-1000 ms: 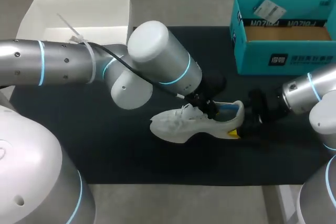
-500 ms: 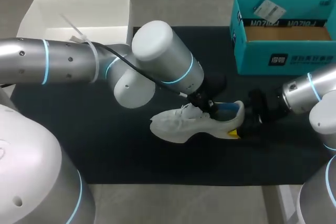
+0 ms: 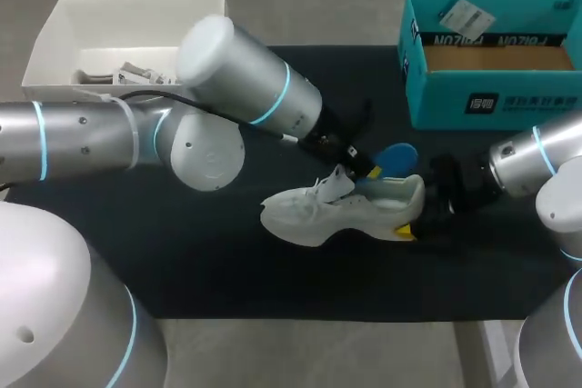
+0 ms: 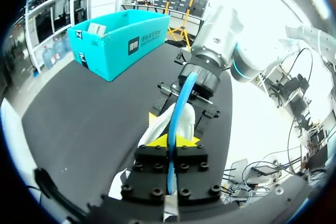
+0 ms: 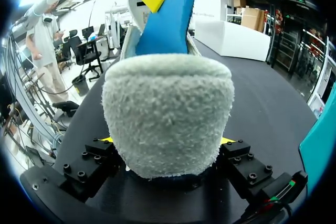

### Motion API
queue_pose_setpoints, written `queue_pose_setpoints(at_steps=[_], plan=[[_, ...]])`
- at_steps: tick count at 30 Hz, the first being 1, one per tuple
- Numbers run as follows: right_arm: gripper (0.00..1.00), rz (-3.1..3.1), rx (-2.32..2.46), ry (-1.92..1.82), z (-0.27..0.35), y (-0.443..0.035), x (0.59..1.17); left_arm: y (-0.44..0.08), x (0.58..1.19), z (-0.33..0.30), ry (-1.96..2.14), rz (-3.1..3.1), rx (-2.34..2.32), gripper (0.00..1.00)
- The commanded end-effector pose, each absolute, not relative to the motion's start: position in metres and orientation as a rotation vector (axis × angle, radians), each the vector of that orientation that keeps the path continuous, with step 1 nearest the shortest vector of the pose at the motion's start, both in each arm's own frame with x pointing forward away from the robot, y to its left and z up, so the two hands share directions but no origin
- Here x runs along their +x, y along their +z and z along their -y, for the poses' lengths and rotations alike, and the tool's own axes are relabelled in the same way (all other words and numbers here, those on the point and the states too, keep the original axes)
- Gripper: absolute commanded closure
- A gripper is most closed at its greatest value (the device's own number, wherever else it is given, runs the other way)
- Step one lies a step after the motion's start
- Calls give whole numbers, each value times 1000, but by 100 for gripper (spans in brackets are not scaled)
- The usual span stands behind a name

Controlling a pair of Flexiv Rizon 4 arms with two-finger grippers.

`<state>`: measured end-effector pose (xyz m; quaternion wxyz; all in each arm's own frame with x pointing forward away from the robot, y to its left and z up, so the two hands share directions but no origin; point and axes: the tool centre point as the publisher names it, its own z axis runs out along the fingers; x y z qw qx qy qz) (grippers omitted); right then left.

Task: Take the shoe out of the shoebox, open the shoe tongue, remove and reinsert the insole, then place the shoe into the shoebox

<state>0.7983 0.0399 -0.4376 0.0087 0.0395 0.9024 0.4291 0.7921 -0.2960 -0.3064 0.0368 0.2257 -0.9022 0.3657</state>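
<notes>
Insole [image 3: 393,156] held half out of the shoe [image 3: 336,211] on the black mat [image 3: 182,252].
At mid-table the white shoe's heel is clamped by the right gripper [image 3: 414,224]. Just beyond, the blue insole is pinched edge-on by the left gripper [image 3: 359,168]. The teal shoebox [image 3: 491,102] is seen far right, and a white bin [image 3: 55,34] far left.

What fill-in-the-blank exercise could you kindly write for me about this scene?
1. The insole pinched in the left claw is ____ in colour.
2. The right claw is shut on the white shoe at its ____.
3. The white shoe rests on a ____ mat.
Missing words: blue; heel; black.
</notes>
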Motion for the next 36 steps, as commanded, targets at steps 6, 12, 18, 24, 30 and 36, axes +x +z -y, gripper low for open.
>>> queue_pose_setpoints(at_steps=[6,12,18,24,30,36], plan=[[100,-2818,125,1334,-43,-441,796,-283,790,308,1242,2640,647,100],[100,-2818,125,1334,-43,-441,796,-269,794,323,1286,2608,628,100],[100,-2818,125,1334,-43,-441,796,-252,801,337,1356,2554,611,100],[100,-2818,125,1334,-43,-441,796,-205,806,350,1511,2398,582,100],[100,-2818,125,1334,-43,-441,796,-134,797,355,1695,2234,499,100],[100,-2818,125,1334,-43,-441,796,-79,790,362,1814,2105,408,100]])
